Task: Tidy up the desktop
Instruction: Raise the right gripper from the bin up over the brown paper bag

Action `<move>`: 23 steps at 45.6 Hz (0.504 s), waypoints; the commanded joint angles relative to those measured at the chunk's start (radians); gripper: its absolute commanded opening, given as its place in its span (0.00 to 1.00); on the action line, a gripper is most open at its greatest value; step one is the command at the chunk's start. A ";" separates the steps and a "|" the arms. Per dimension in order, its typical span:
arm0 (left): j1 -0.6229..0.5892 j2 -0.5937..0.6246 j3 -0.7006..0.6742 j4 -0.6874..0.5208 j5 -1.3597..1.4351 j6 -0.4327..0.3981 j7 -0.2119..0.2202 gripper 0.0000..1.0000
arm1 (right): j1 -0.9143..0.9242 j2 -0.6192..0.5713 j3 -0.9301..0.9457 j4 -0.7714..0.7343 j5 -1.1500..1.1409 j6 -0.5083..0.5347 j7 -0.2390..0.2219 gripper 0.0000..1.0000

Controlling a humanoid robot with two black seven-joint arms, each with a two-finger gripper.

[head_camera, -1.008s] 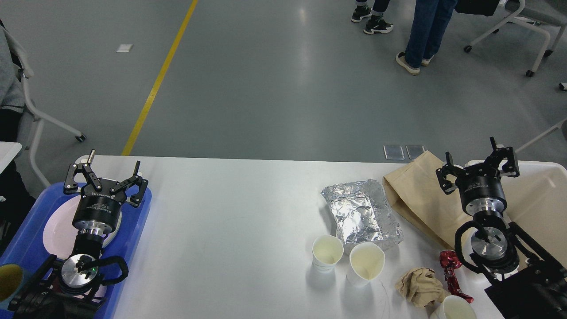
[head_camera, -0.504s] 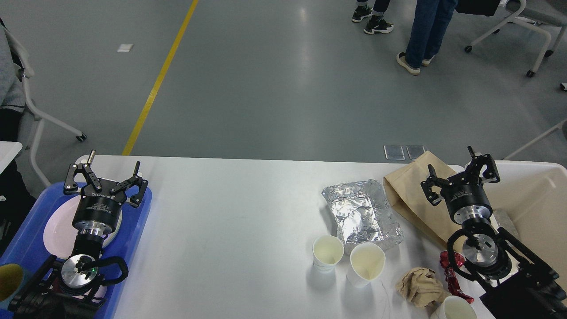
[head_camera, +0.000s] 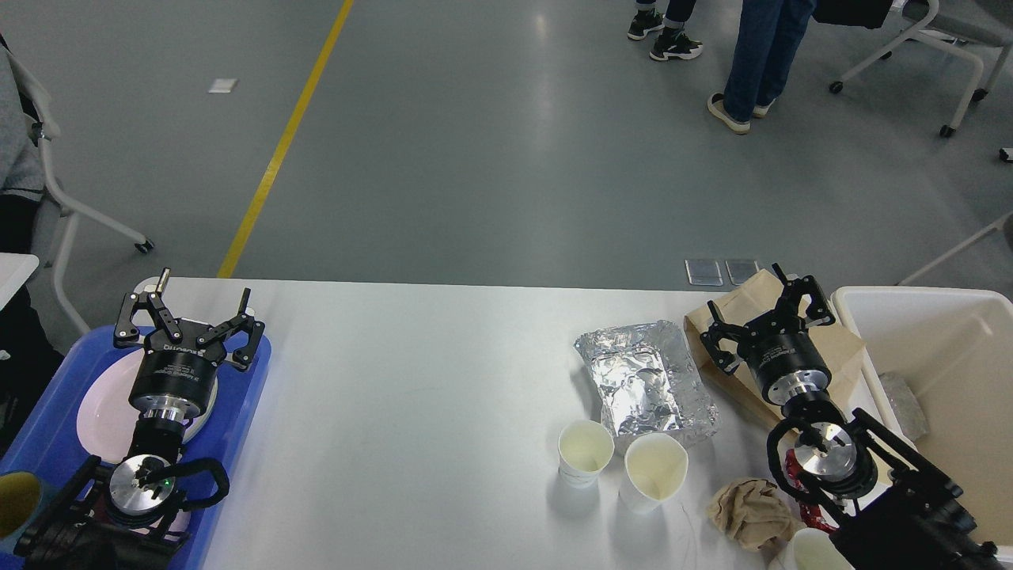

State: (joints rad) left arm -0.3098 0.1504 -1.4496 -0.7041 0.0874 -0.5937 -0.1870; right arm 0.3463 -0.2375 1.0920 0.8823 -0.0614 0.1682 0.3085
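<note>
A grey floor with a yellow line fills the upper frame; the white desktop [head_camera: 411, 396] spans the lower half. At lower left, the left gripper [head_camera: 187, 317] hovers over a blue tray [head_camera: 245, 388], fingers spread wide, holding nothing. At right, the right gripper [head_camera: 766, 317] sits over a brown paper bag [head_camera: 843, 348], jaws apart and empty, beside a foil container [head_camera: 645, 376] and paper cups [head_camera: 586, 451]

Smooth, perhaps glossy desktop [head_camera: 411, 396]; crinkled foil [head_camera: 645, 378]

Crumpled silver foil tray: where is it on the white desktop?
Head view: the crumpled silver foil tray lies right of centre, beside the brown paper bag, just behind two white paper cups.
</note>
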 commanded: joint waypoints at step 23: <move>-0.002 0.000 0.000 0.000 0.000 0.000 0.000 0.96 | 0.334 -0.319 -0.642 0.014 0.008 0.161 0.007 1.00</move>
State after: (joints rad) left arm -0.3114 0.1496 -1.4496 -0.7041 0.0874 -0.5937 -0.1872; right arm 0.5222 -0.4320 0.7706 0.8968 -0.0548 0.2370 0.3075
